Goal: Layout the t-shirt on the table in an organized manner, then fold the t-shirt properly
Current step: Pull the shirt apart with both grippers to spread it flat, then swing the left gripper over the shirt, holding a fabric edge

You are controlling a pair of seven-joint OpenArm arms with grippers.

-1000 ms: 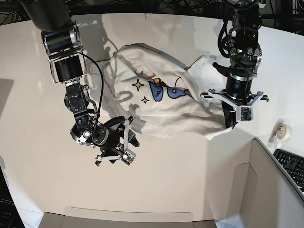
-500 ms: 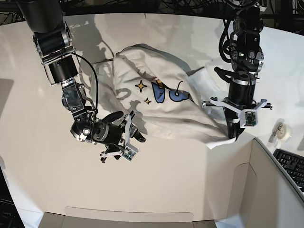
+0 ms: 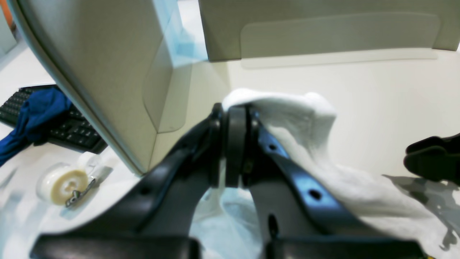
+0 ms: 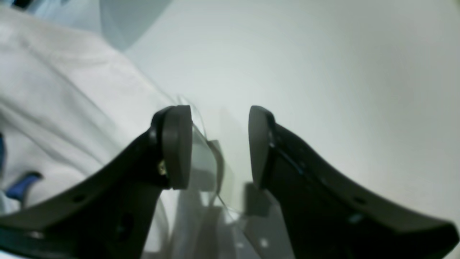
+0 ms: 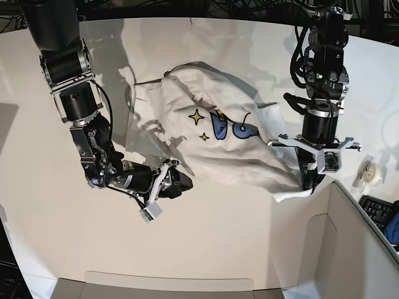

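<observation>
- T-shirt (image 5: 212, 134) lay crumpled on the table (image 5: 249, 249), its printed front facing up with yellow stars and blue letters showing, one edge drawn out toward my left arm.
- My left gripper (image 3: 233, 118) was clamped tight on a bunched fold of the white cloth; the fabric spilled over the top of the closed pads and trailed off across the tabletop.
- My right gripper (image 4: 219, 144) stood about halfway open with nothing between its pads (image 4: 176, 144), hovering low over bare table just beside the shirt's near edge.
- From overhead, my right gripper (image 5: 171, 184) sat at the shirt's lower edge, while my left (image 5: 308, 180) held the opposite corner near the grey partition (image 5: 349, 249).
- A tape roll (image 5: 369, 171) lay on the table beside the partition, with a keyboard (image 3: 54, 122) behind it partly under a blue cloth (image 3: 32, 115).
</observation>
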